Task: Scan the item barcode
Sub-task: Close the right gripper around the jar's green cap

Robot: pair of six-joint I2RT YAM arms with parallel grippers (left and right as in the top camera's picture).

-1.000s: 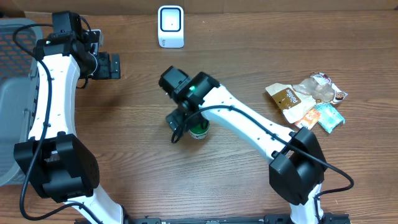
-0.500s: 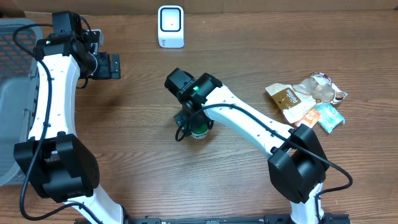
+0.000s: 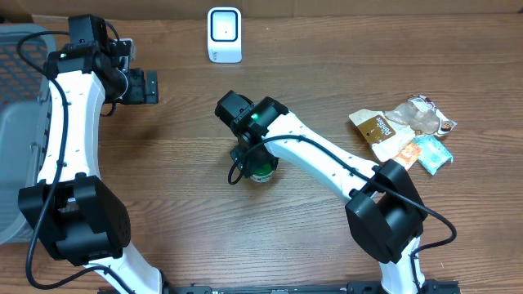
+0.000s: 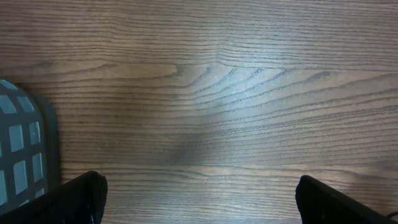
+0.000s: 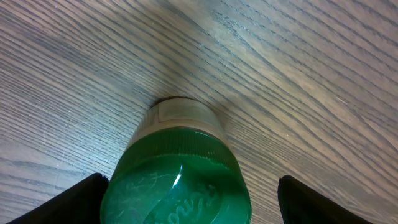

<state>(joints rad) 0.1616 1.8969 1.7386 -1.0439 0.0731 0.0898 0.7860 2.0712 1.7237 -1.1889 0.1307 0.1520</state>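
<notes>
Overhead view: a small jar with a green lid and pale label (image 3: 262, 172) is standing upright on the brown wood-grain table (image 3: 163, 212), just below the centre of the frame. The right gripper (image 3: 255, 163) is hanging directly over it, pointing down, its white arm running off toward the lower right.

Right wrist view: the two black fingers (image 5: 74, 202) are showing in the lower left and lower right corners, with the green lid between them. The finger at lower left is sitting just beside the lid's edge; cannot tell whether it is touching. A strip of bare wood is showing between the lid and the other finger. The jaws are standing spread astride the jar, not clamped on it.

The left gripper (image 3: 148, 86) is hovering in the upper left of the overhead frame, well apart from the jar. Left wrist view: jaws released wide, only table between them; a corner of a grey plastic basket (image 4: 50, 143) is showing at the left edge.

A white rectangular barcode scanner (image 3: 224, 34) is standing at top centre, well apart from the jar. Crumpled snack packets (image 3: 404, 131), brown, white and teal, are lying at the right.
</notes>
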